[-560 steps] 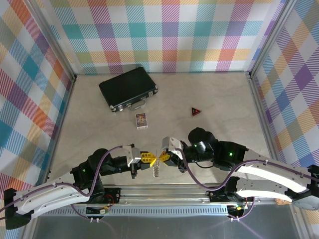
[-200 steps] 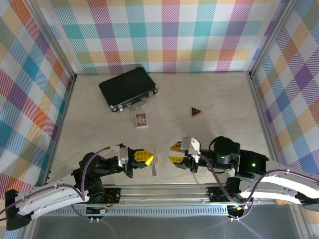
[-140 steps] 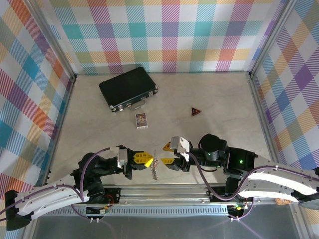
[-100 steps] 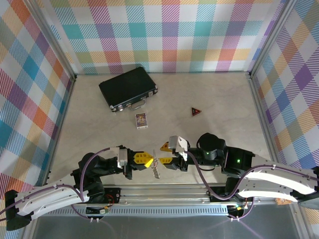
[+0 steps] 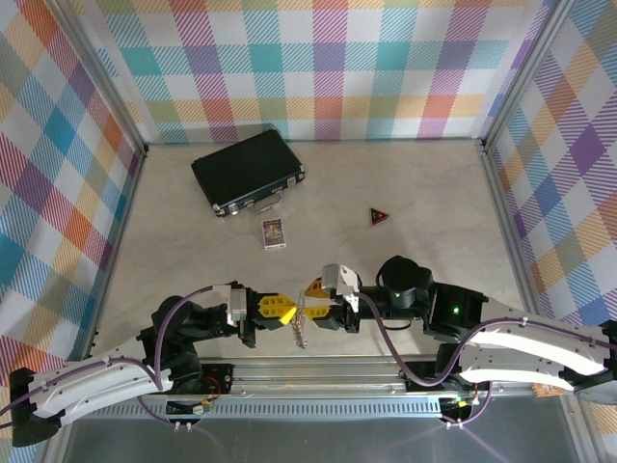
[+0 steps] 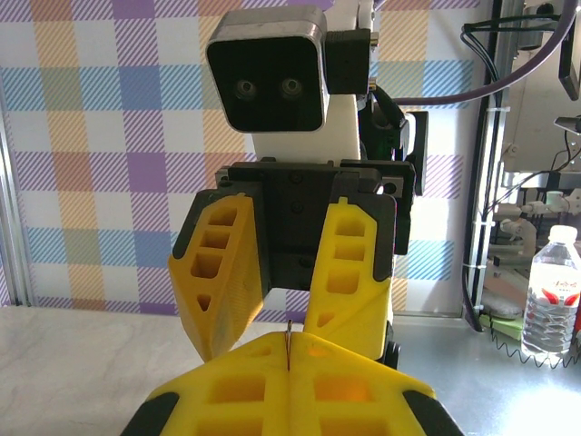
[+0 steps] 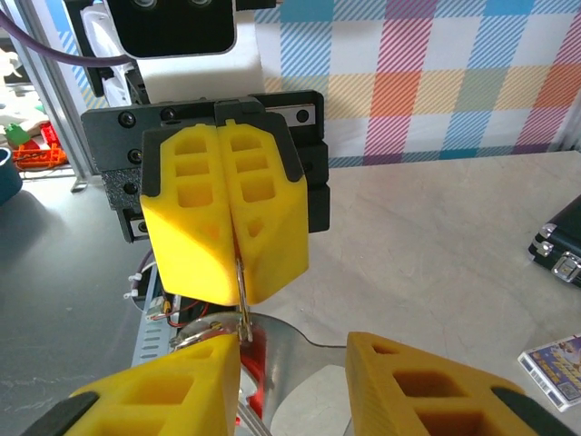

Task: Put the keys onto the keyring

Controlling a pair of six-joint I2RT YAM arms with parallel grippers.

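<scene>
Two hands face each other at the near edge of the surface (image 5: pixel 415 183), with the keyring (image 7: pixel 241 283) between them.
Left hand (image 5: pixel 286 312) is clenched on the keyring's thin wire, which emerges from its closed yellow fingers (image 7: pixel 263 218) and hangs downward. Right hand (image 5: pixel 316 300) faces it with fingers spread; the wire passes just beside one finger, contact not confirmable. Keys (image 7: pixel 256 360), silvery with a red tag, sit just below the left hand's fingertips, in the gap of the right hand.

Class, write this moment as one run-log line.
left gripper: shut on keyring | right gripper: open, straddling keyring | black case: closed, far left
</scene>
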